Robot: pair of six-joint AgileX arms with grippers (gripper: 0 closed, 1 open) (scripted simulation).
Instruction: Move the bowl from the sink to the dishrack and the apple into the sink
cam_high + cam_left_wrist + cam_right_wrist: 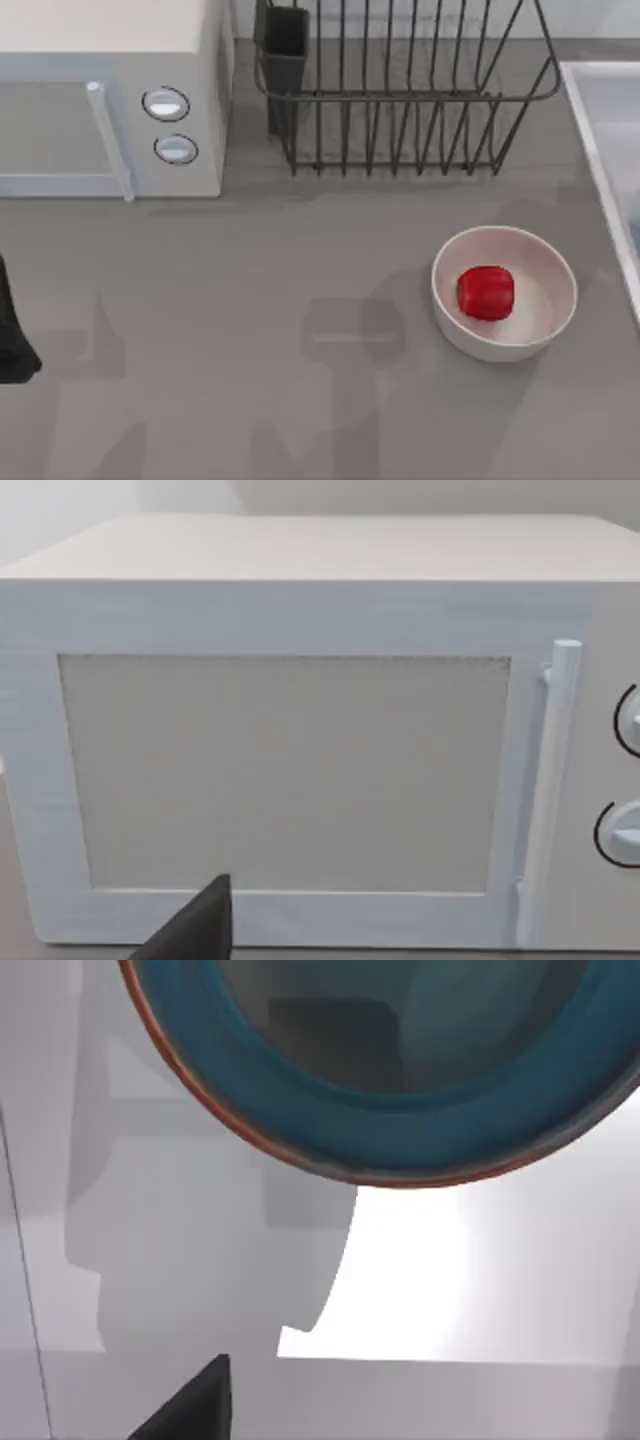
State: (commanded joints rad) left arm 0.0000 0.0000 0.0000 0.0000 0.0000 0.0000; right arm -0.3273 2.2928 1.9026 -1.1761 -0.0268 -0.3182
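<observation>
The right end effector hovers over the bowl in the sink, far right; I cannot tell its grip. Descending off-centre could clip the rim. The apple sits in the white bowl.

A white microwave stood at the table's far left corner, its door shut, a vertical bar handle beside two round knobs (one above the other). On the grey table, right of centre, sat an off-white bowl.
</observation>
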